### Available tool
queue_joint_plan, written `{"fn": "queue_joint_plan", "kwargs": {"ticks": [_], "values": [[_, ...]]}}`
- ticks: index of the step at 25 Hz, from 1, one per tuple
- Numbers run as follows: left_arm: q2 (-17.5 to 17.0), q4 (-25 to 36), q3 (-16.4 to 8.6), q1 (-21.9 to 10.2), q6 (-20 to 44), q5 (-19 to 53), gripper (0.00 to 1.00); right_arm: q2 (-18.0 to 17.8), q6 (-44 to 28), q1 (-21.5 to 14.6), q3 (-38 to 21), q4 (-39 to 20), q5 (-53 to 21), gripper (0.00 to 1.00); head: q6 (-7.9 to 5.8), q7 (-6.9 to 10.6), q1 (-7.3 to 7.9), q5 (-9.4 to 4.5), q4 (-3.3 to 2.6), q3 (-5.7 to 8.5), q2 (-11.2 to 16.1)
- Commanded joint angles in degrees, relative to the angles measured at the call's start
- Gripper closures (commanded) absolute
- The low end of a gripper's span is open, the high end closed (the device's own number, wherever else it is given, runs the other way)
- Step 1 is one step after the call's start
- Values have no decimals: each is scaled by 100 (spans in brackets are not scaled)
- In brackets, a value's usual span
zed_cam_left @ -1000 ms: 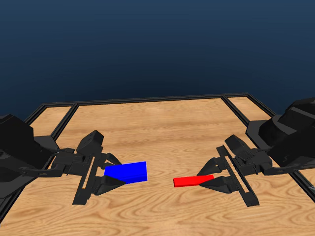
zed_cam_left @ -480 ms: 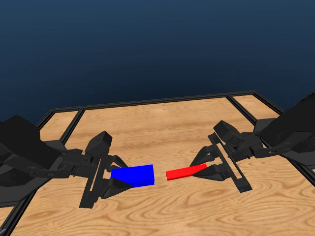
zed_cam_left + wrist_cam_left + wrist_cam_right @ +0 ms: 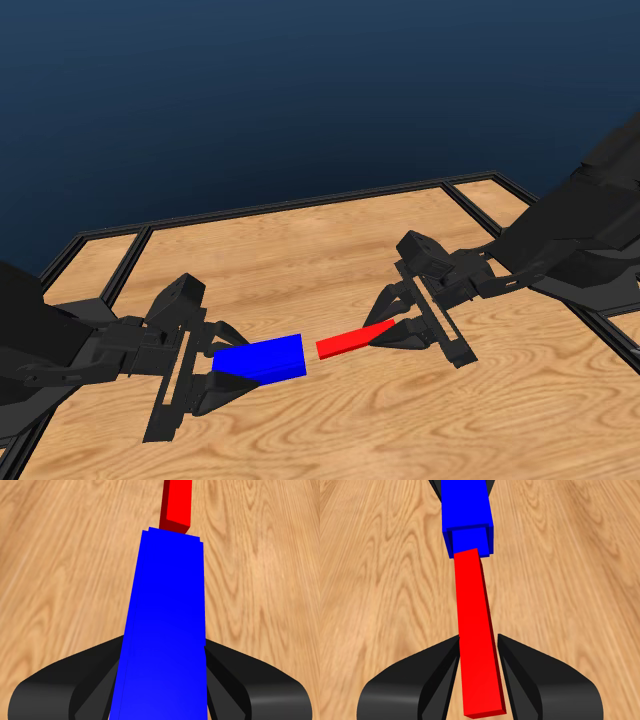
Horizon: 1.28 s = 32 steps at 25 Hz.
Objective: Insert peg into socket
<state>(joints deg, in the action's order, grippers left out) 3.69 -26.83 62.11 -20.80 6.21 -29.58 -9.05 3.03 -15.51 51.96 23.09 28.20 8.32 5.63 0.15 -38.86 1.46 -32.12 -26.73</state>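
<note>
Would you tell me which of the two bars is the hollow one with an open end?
The blue socket, held by the left gripper: its end face shows a recessed opening, while the slimmer red peg is solid.

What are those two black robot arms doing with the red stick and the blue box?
The left gripper holds the bright blue hollow block, and the right gripper holds the thin red bar. Both are lifted above the wooden table, end to end. The bar's tip is near the block's open end, with a small gap, not inside yet.
</note>
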Motion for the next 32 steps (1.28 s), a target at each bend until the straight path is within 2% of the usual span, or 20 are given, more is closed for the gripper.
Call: {"fn": "queue_joint_plan", "kwargs": {"ticks": [1,2,3,4,5,6,9,10,11,12,19,20,21,23,24,26,27,28,30,32], "values": [[-197,-130,-40,-91,-205,-634,100,216,4,-49,25,30,101,100,116,78,-111,51,-2,53,14],[-242,-88,-8,-12,-201,-598,100,336,-32,-70,290,66,75,100,137,90,-138,53,-4,49,12],[-270,-109,-15,-25,-222,-700,100,272,-18,-32,111,73,73,100,161,101,-164,54,-6,44,9],[-215,-203,-34,-115,-282,-779,100,309,-7,-52,104,96,89,100,184,113,-186,55,-7,38,5],[-165,-252,14,-45,-286,-846,100,311,-2,-63,142,122,101,100,200,122,-197,57,-7,34,2],[-228,-212,-48,-102,-279,-925,100,313,-6,-81,139,127,127,100,225,140,-220,58,-8,28,-2],[-89,-283,61,-186,-320,-1052,100,351,11,-68,78,173,163,100,294,206,-281,47,-10,17,-5],[-114,-327,3,-147,-326,-1082,100,333,40,-62,119,176,139,100,316,238,-302,34,-12,13,-3],[-21,-371,35,-280,-362,-1200,100,387,92,-45,86,204,178,100,329,263,-320,23,-15,12,0],[-115,-364,-75,-248,-311,-1211,100,406,137,-45,99,186,122,100,337,277,-333,18,-17,13,5],[29,-354,-18,-246,-300,-1209,100,646,388,49,-38,123,-54,100,357,268,-327,-13,-10,26,49],[-37,-341,-106,-229,-270,-1236,100,604,402,85,-86,88,-109,100,359,257,-318,-12,-7,28,58],[52,-338,-46,-251,-224,-1309,100,635,416,74,-205,62,-163,100,357,239,-307,-14,-4,30,65],[-11,-295,-62,-227,-264,-1127,100,529,454,105,-250,15,-266,100,360,204,-287,-26,3,35,76],[101,-291,8,-229,-243,-1191,100,554,483,114,-354,-2,-254,100,367,187,-273,-26,9,36,82],[85,-298,-40,-233,-222,-1222,100,460,488,137,-439,-70,-329,100,363,168,-254,-27,13,40,86],[101,-266,14,-208,-231,-1296,100,406,499,145,-549,-104,-359,100,358,162,-242,-23,15,41,86],[75,-252,-63,-298,-212,-1218,100,318,453,154,-593,-165,-427,100,350,157,-231,-14,17,39,86],[92,-276,-44,-255,-199,-1225,100,225,423,219,-818,-277,-629,100,335,150,-207,-8,19,35,83],[61,-280,-104,-269,-176,-1255,100,104,334,250,-985,-395,-519,100,323,131,-181,-3,24,34,79]]}}
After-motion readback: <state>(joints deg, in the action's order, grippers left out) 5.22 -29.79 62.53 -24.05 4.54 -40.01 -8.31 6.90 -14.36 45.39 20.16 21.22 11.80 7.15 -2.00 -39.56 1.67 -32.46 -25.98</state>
